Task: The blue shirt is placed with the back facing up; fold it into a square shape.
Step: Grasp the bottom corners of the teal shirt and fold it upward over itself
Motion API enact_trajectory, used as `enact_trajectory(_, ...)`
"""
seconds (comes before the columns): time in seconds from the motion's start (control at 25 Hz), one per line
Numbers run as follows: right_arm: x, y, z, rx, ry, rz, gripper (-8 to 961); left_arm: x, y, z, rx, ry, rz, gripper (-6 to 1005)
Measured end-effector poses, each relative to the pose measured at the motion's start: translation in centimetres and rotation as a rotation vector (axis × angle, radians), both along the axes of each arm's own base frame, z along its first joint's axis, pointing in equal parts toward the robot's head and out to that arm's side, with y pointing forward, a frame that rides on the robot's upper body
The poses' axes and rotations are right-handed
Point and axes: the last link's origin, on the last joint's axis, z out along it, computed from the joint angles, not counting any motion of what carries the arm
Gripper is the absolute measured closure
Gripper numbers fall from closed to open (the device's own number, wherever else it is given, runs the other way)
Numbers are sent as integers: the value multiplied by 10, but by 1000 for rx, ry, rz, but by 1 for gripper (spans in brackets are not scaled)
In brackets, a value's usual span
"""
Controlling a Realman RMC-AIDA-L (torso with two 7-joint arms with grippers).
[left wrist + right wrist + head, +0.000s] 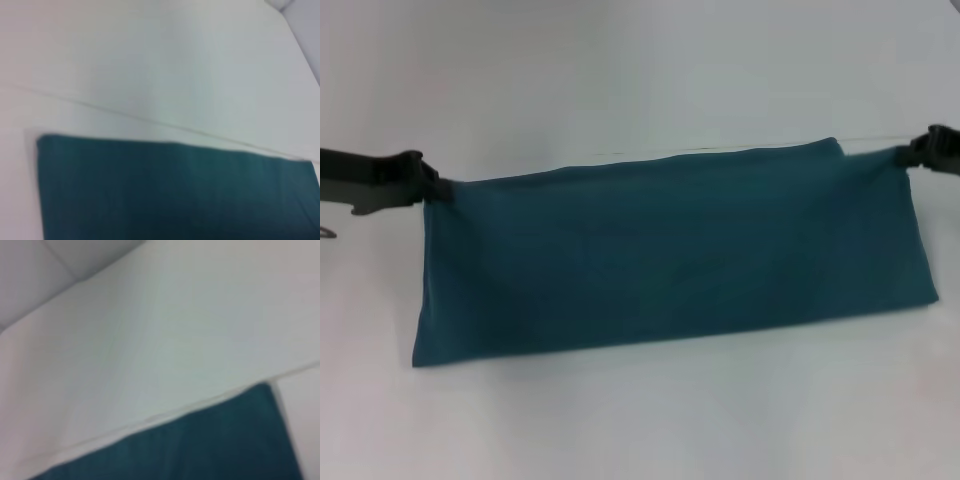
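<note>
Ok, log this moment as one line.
blue shirt: folded into long band on white table | left end effector: at its far-left corner | right end effector: at its far-right corner | square: not yet

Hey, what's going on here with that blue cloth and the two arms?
The robot is partway through folding the blue shirt on the white table. The shirt already forms a long horizontal band. The left gripper grips its far left corner and the right gripper its far right corner, so the far edge is stretched between them. It is not yet a square; the band would need to be folded across its length.
</note>
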Motion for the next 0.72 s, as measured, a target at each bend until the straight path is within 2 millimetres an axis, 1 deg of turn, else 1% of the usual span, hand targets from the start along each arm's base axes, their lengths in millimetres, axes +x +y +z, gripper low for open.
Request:
enact_trajectory(0.12,-2,9,-1,40,-18,-3,884,0,6,-2,39,11,8,954)
enact_trajectory(0.4,-11,29,-17,80,-77,1,882,2,18,-14,90,57,14,953)
enact_trajectory(0.72,-22,45,-27,126,-130,11,880,4,26,-14,133,81,15,951)
